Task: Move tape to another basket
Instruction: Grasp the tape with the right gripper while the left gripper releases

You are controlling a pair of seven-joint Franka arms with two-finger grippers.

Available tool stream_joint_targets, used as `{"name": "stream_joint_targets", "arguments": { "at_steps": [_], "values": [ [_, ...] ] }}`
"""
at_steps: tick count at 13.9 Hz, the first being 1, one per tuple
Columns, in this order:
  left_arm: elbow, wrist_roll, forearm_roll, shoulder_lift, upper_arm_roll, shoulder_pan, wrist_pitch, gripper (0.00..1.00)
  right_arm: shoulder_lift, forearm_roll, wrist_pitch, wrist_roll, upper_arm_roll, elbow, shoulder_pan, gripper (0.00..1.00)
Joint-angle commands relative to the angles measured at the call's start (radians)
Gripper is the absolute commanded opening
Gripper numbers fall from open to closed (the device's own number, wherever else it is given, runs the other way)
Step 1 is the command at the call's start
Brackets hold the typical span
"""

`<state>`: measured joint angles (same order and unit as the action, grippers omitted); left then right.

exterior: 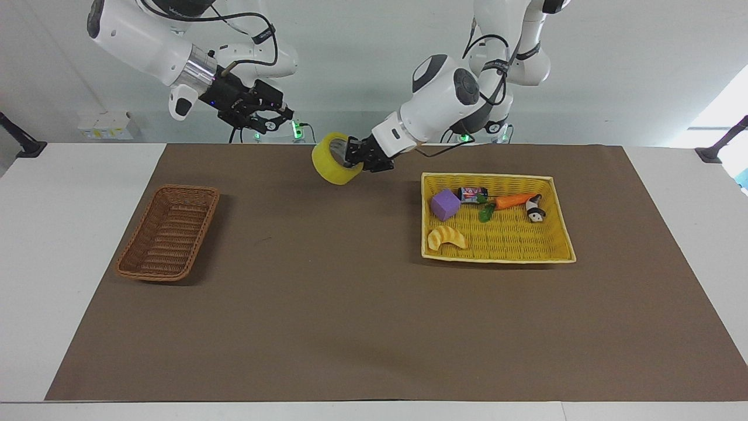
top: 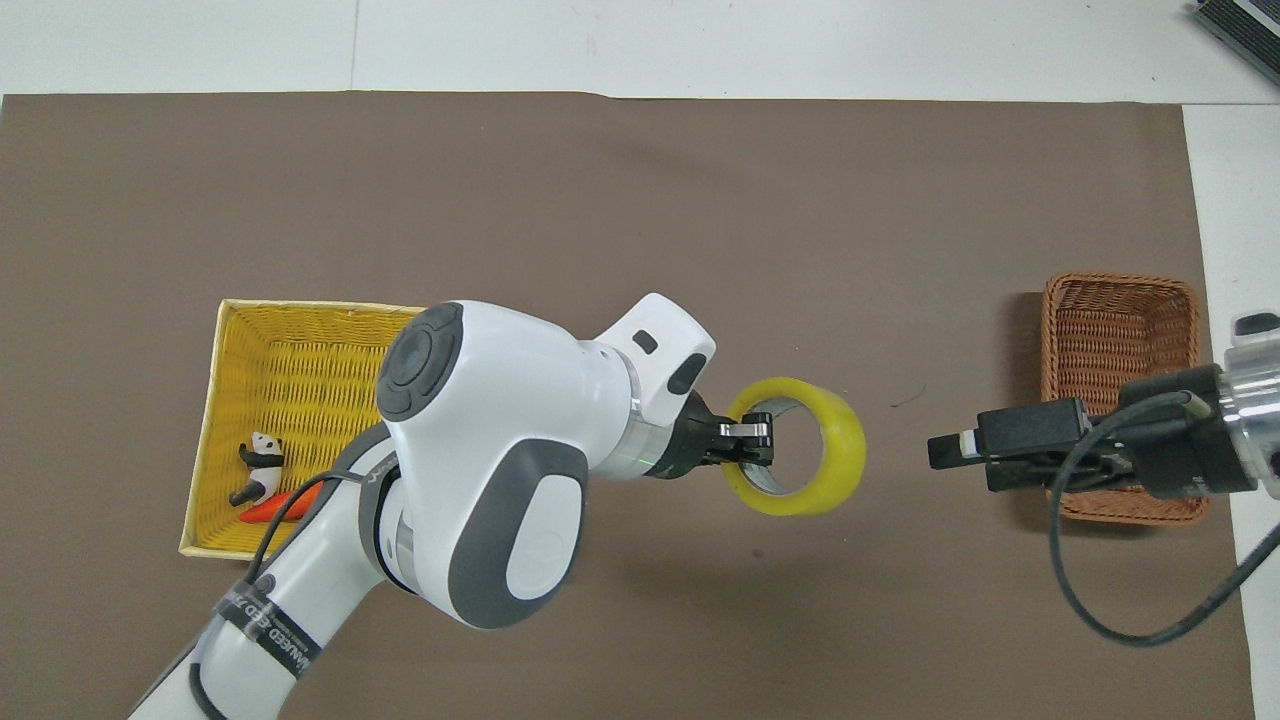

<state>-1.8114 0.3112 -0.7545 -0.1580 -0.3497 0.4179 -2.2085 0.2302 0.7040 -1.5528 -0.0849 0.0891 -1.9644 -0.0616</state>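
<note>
The left arm's band (top: 268,634) carries white lettering, perhaps "FRANKA", though it is partly hidden and hard to read. The small can (exterior: 472,193) in the yellow tray (exterior: 555,252) has a bright printed label whose letters cannot be made out. No other text is readable.

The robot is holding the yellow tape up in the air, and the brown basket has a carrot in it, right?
Not quite. The left gripper does hold the tape up, but the overhead view shows the basket empty; the carrot lies in the yellow tray.
</note>
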Motion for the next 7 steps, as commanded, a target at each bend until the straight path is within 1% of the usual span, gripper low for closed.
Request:
{"name": "stream_joint_targets", "arguments": {
  "at_steps": [1, 4, 7],
  "values": [
    [-0.013, 0.003, -0.06, 0.028, -0.049, 0.005, -0.054, 0.0, 0.037, 0.037, -0.052, 0.022, -0.003, -0.057, -0.023, 1.0],
    [-0.019, -0.001, -0.12, 0.035, -0.069, 0.007, -0.095, 0.0, 0.037, 0.025, -0.052, 0.071, -0.002, -0.057, -0.017, 1.0],
    [-0.02, -0.001, -0.135, 0.035, -0.103, 0.007, -0.134, 0.0, 0.044, 0.02, -0.041, 0.077, -0.002, -0.062, -0.009, 1.0]
  ]
}}
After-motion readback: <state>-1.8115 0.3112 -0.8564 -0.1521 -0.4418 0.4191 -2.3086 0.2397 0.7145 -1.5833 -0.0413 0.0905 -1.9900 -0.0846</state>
